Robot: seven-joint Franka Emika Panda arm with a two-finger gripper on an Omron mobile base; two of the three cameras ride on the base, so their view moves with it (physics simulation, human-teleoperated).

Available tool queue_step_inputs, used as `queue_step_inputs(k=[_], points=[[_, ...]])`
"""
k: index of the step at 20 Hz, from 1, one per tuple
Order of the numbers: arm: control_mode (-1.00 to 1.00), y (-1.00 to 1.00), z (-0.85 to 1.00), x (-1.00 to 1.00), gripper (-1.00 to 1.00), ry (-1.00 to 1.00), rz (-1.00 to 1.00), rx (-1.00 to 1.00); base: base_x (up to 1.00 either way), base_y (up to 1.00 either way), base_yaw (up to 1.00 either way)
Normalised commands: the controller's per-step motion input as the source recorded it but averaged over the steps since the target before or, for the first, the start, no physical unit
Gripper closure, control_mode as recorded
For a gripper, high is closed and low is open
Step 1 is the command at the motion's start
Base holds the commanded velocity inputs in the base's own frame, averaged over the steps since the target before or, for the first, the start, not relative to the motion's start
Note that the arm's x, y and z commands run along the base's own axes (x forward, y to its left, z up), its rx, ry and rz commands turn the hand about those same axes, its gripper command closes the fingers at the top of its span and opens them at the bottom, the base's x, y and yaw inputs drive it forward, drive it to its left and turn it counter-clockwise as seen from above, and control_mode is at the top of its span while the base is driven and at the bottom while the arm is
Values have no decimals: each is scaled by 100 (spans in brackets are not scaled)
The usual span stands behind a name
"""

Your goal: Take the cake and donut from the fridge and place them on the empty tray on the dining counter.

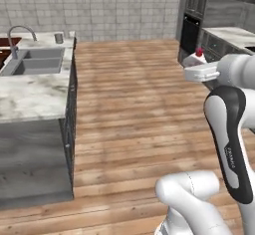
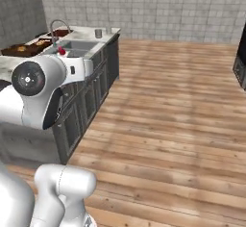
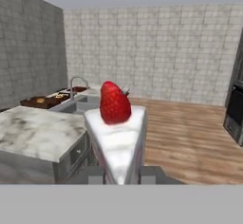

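Observation:
My gripper (image 3: pixel 121 174) is shut on the cake (image 3: pixel 116 140), a white wedge with a red strawberry on top, held upright between the two fingertips (image 3: pixel 93 174). The cake (image 1: pixel 196 58) is carried in mid-air over the wooden floor, well to the right of the dining counter (image 1: pixel 30 97). From the right side, its red top (image 2: pixel 62 51) peeks above my hand. At the far end of the marbled dining counter (image 3: pixel 33 130), behind the faucet, lies a flat reddish-brown tray (image 2: pixel 61 32). The donut and the fridge are out of view.
A sink (image 1: pixel 37 62) with a curved faucet (image 1: pixel 20 32) and a small grey cup (image 1: pixel 59 38) sit in the island. A darker tray with orange food (image 2: pixel 26 49) lies beside the sink. A black oven (image 1: pixel 189 32) and wall counter (image 1: pixel 234 37) stand at right. Wooden floor (image 1: pixel 129 104) stretches between.

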Motion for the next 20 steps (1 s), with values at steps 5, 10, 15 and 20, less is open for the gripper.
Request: queue_step_inputs(k=[5,10,15,20], points=[[100,0,0,0,100,0,0,0,1,100,15],[100,0,0,0,100,0,0,0,4,100,7],[100,0,0,0,100,0,0,0,17,100,3],[100,0,0,0,100,0,0,0,39,100,1]])
